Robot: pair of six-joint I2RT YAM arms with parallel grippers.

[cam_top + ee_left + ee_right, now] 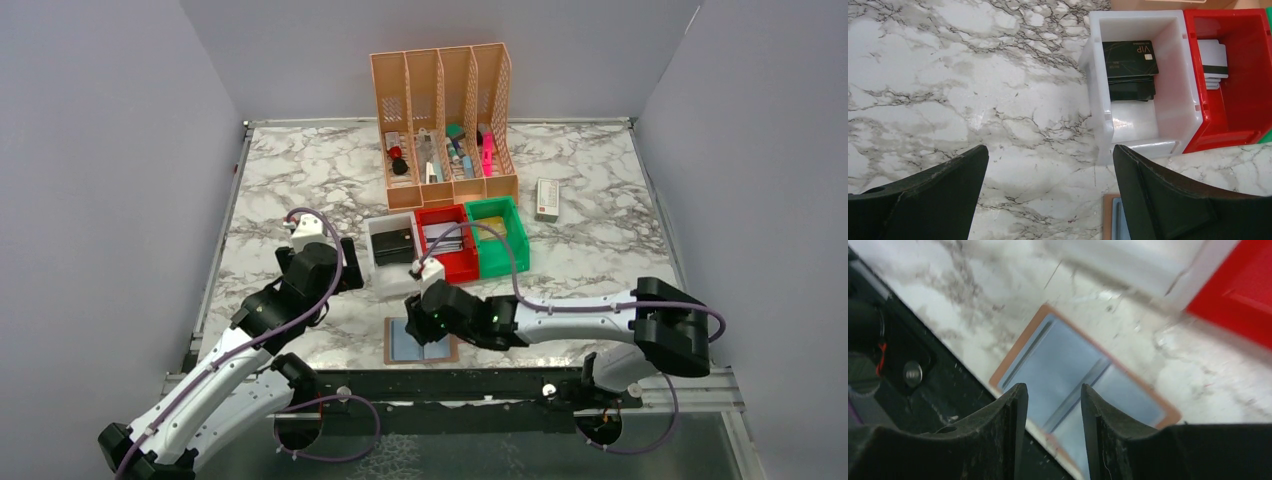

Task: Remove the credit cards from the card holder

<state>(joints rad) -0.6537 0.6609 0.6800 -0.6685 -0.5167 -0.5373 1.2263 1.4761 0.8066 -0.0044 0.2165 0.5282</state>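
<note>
- Right end effector (1052, 390) is hovering over the card holder (1023, 342), fingers partly spread, pinching nothing.
- No credit cards are showing in it.
- Left end effector (1050, 155) is hanging spread wide above the tabletop (948, 75).

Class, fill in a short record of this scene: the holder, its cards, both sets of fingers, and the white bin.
card holder: flat on the marble, near the front edge
credit cards: none showing in the holder
right fingers: apart, above the holder, nothing between them
left fingers: wide open over marble, beside the white bin
white bin: holds stacked black cards
</note>
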